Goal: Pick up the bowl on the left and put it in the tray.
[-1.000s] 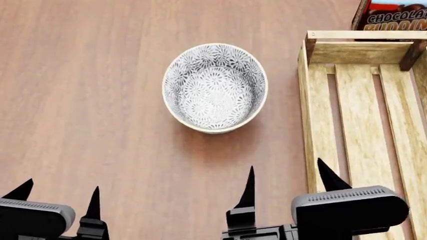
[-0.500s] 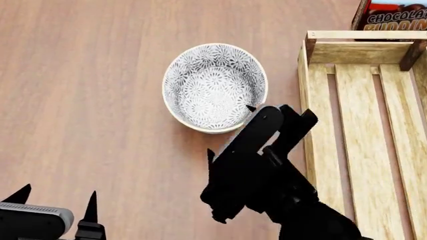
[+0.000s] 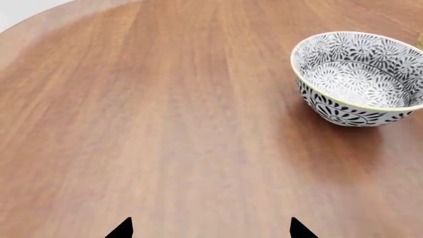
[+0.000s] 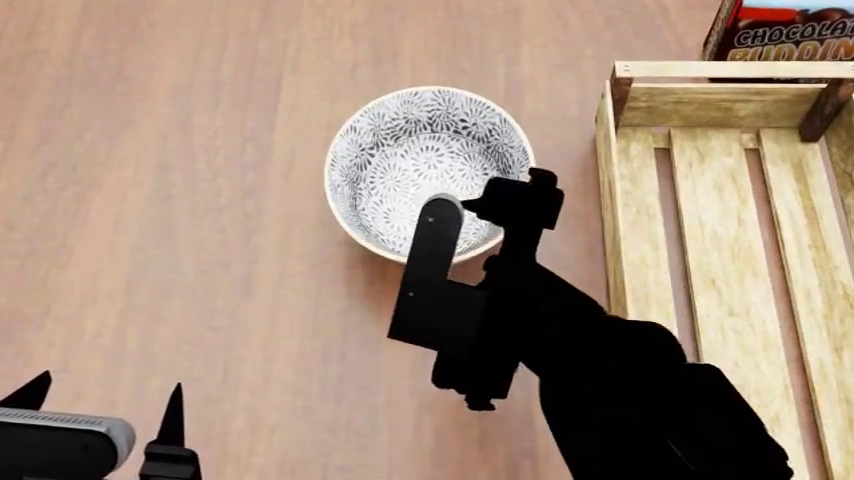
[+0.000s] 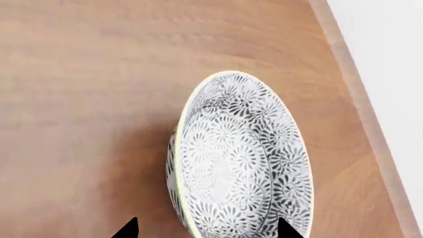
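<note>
The bowl (image 4: pixel 430 175) stands on the table (image 4: pixel 160 180), left of the tray (image 4: pixel 727 260); the right gripper (image 4: pixel 467 215) hangs over its near rim, jaws wide, rim between the tips in the wrist view; left gripper (image 4: pixel 100 395) open, well apart. A second ago the right gripper sat low, short of the bowl.
</note>
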Controlling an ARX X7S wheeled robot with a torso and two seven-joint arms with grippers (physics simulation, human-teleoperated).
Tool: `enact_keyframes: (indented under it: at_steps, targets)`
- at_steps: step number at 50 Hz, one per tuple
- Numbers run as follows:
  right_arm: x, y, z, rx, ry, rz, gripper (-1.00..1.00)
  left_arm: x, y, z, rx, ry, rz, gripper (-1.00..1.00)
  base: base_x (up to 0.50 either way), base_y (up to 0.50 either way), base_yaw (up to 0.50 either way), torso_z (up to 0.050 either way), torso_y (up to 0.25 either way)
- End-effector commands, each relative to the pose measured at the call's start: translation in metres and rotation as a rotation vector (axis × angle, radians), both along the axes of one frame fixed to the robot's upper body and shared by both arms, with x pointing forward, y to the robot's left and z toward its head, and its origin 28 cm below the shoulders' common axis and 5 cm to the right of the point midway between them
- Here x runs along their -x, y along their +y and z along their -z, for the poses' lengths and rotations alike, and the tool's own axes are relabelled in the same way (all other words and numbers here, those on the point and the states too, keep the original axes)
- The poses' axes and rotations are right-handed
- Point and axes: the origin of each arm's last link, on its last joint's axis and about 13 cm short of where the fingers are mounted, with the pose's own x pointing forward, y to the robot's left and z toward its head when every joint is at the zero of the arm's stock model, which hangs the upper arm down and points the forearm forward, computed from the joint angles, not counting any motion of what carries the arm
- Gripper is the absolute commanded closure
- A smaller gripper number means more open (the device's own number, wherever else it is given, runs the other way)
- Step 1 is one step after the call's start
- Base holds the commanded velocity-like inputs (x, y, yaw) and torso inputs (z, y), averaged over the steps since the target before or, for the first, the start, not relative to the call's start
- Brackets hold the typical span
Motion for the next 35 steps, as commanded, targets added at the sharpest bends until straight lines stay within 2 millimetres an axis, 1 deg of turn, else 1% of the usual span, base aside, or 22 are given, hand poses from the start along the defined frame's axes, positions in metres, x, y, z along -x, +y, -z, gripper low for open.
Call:
enact_keyframes:
  at_steps: [1, 9, 13, 16, 27, 28, 35]
  targets:
    - [-0.02, 0.008, -0.002, 0.117, -0.012, -0.051, -1.0, -0.002, 0.004, 0.001, 0.044, -0.026, 0.007, -1.0, 0.0, 0.0, 0.0, 0.0, 0.0]
    - [-0.033, 0.007, 0.004, 0.166, -0.005, -0.031, -1.0, -0.001, 0.004, 0.001, 0.046, -0.023, 0.008, -1.0, 0.0, 0.0, 0.0, 0.0, 0.0]
    - [-0.034, 0.008, 0.01, 0.155, 0.007, -0.029, -1.0, -0.001, 0.004, 0.001, 0.048, -0.023, 0.007, -1.0, 0.0, 0.0, 0.0, 0.0, 0.0]
    - [-0.035, 0.011, 0.018, 0.139, 0.013, -0.038, -1.0, -0.001, 0.004, 0.002, 0.046, -0.021, 0.009, -1.0, 0.0, 0.0, 0.0, 0.0, 0.0]
    - [-0.042, 0.012, 0.031, 0.107, 0.006, -0.019, -1.0, 0.0, 0.004, 0.002, 0.047, -0.022, 0.01, -1.0, 0.0, 0.0, 0.0, 0.0, 0.0]
    - [-0.042, 0.011, 0.031, 0.106, 0.005, -0.018, 1.0, 0.0, 0.004, 0.002, 0.046, -0.022, 0.009, -1.0, 0.0, 0.0, 0.0, 0.0, 0.0]
    - [-0.039, 0.01, 0.029, 0.091, -0.007, -0.015, 1.0, 0.001, 0.005, 0.001, 0.046, -0.025, 0.006, -1.0, 0.0, 0.0, 0.0, 0.0, 0.0]
